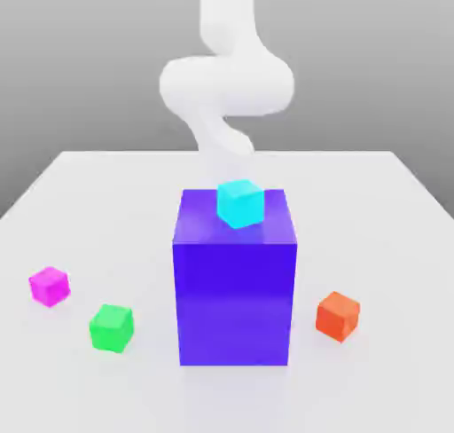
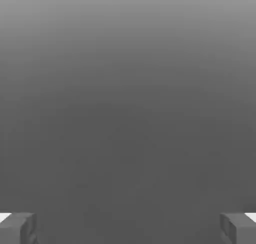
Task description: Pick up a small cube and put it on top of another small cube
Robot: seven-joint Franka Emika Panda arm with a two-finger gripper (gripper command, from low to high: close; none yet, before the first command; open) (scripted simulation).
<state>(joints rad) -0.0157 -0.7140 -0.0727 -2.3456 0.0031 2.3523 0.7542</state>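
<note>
The white table [image 1: 390, 387] carries a big blue-violet block [image 1: 235, 303] that stands well in from both side edges, and the white arm [image 1: 226, 85] is behind it, while the gripper [image 2: 128, 229] has its two fingers wide open with nothing between them. A little cyan cube [image 1: 240, 203] sits on top of the block (it is turned a bit). Lower down on the table, the pink cube [image 1: 50, 287] is near the exterior view's left edge, the green cube [image 1: 112, 328] is between it and the block, and the orange-red cube [image 1: 338, 316] is on the exterior view's right of the block.
</note>
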